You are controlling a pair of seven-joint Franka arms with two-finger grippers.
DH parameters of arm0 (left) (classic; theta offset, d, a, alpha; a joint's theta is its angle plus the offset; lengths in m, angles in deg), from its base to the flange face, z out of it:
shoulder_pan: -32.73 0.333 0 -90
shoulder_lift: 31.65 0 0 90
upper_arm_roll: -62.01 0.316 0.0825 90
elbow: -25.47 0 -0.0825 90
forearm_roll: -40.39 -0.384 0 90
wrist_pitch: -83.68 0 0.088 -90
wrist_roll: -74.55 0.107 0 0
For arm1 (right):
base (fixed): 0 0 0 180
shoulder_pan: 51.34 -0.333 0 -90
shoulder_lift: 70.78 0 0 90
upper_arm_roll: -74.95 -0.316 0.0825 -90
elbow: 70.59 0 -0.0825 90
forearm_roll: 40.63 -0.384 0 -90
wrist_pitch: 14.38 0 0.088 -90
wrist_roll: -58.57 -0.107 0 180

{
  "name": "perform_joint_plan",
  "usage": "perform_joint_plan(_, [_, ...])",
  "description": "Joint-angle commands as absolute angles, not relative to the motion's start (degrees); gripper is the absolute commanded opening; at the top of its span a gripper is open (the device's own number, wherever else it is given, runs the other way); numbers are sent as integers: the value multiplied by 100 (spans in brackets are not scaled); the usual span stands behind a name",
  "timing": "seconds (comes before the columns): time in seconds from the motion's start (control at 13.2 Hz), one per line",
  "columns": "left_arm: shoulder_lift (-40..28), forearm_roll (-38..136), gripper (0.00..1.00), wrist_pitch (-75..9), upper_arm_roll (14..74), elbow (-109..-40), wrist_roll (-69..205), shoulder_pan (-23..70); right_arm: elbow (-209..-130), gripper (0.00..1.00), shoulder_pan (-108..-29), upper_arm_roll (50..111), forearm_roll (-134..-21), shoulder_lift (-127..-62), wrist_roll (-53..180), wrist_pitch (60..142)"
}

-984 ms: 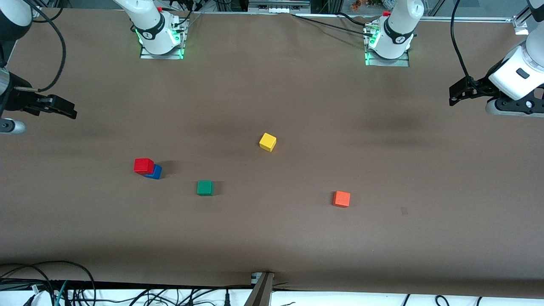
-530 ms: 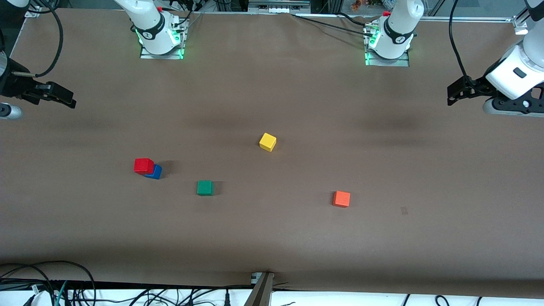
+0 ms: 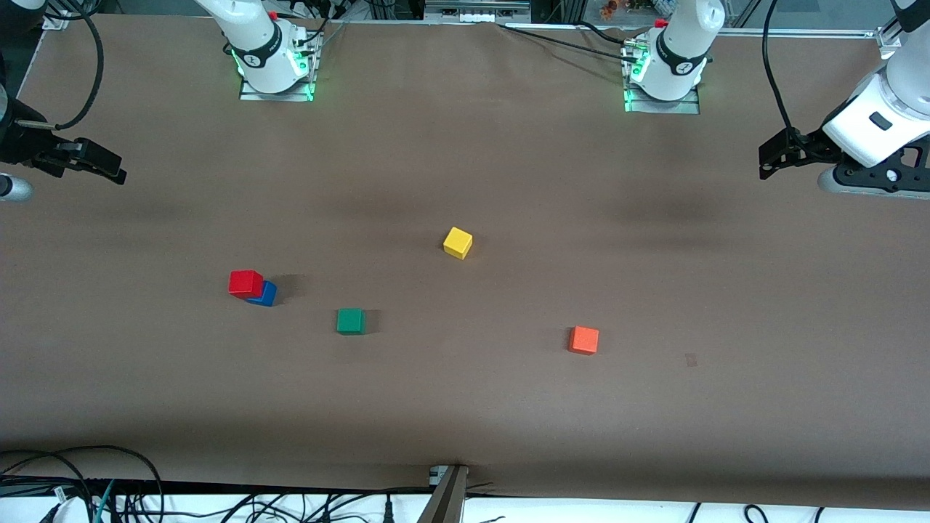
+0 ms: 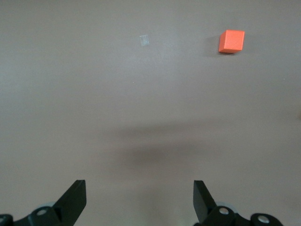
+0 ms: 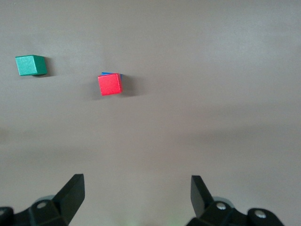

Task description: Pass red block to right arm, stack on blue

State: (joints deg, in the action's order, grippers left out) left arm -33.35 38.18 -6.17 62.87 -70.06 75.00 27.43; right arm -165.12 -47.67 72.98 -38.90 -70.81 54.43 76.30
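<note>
While both arms hang back at the two ends of the desk point(image 3: 465, 407), the red block point(image 3: 245, 282) sits on top of the blue point(image 3: 266, 294), set a little askew so a blue edge shows at the red block's four o'clock in the front view. From the stack, the green cube point(image 3: 350, 320) lies at about four o'clock, the yellow cube point(image 3: 458, 242) toward two o'clock, and the orange cube point(image 3: 584, 340) well apart at about four o'clock, toward the left arm's end. The right gripper point(image 3: 109, 171) hovers over bare desk at the right arm's end, fingers point(image 5: 71, 195) spread apart and holding nothing. The left gripper point(image 3: 770, 161) hovers over the left arm's end, its fingers point(image 4: 75, 197) also wide apart and empty
</note>
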Motion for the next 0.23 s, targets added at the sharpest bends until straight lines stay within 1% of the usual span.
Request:
perform_joint_plan(0.0, [-3341,3652,100,-457,6271,-6883,7455,2737,-16648,100,-4764,7310,-3984,-6964,5435,7685])
perform_joint_plan(0.15, [-3341,3652,100,-439,6262,-6866,7447,2737,-16648,100,-4773,7310,-3984,-6964,5435,7702])
